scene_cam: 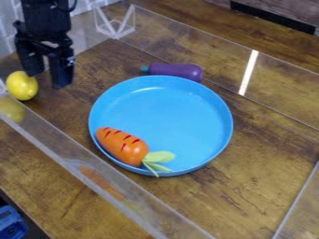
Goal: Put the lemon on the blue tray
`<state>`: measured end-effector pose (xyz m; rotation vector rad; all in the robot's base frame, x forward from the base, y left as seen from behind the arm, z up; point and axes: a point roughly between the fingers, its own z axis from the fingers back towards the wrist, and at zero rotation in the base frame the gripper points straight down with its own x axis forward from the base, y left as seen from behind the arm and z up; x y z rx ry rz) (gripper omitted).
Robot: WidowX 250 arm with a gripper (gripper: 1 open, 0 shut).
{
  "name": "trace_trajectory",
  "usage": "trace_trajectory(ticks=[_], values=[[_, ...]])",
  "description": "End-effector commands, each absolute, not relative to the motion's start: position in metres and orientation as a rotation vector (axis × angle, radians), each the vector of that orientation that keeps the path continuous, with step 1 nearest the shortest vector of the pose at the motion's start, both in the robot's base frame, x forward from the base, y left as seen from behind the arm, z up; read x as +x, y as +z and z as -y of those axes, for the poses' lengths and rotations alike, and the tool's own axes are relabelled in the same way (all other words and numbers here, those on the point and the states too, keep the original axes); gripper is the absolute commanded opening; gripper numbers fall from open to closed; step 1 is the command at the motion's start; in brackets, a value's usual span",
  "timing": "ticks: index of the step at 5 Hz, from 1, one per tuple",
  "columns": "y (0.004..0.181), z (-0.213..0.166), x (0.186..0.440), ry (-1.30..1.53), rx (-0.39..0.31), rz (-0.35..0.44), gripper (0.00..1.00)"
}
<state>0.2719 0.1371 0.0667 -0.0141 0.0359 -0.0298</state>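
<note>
While apart, lemon [21,86] beside pincer [44,75]

Carrot [125,145] in tray [187,112]; lemon [21,86] left, apart.
</note>
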Motion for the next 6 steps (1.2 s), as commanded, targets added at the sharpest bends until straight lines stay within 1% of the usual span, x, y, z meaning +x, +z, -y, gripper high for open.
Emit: trace_trajectory(ticks=[1,2,3,6], values=[[0.067,-0.145,0.273,-0.051,-0.001,-0.009,1.0],[0.051,-0.153,0.283,-0.042,0.015,0.003,1.0],[0.048,-0.164,0.296,-0.02,0.045,0.012,1.0],[0.031,-0.159,0.303,-0.262,0.051,0.062,1.0]])
